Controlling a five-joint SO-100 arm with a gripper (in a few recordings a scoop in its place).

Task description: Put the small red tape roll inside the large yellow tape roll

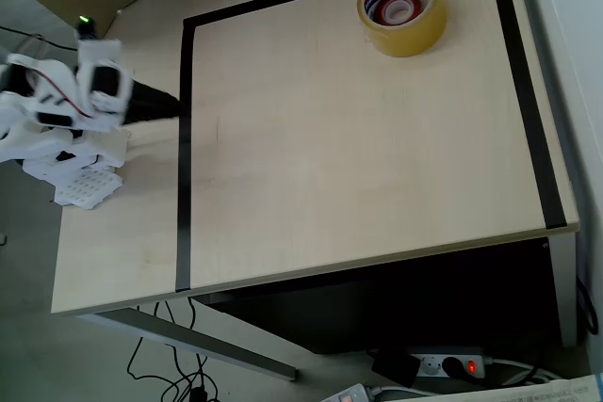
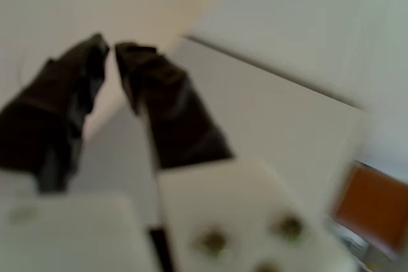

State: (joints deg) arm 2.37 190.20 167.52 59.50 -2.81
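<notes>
Small red tape roll [image 1: 399, 10] inside large yellow tape roll [image 1: 402, 8] — well apart from hand [image 1: 174, 105].

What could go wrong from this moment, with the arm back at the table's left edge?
Judging by the overhead view, the red roll already sits inside the yellow roll, so little is left to fail. The yellow roll stands close to the table's far edge, beside the black tape line; a bump might push it off. The gripper holds nothing.

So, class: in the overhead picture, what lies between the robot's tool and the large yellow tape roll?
In the overhead view, only bare tabletop and one black tape line lie between the tool and the large yellow tape roll.
</notes>
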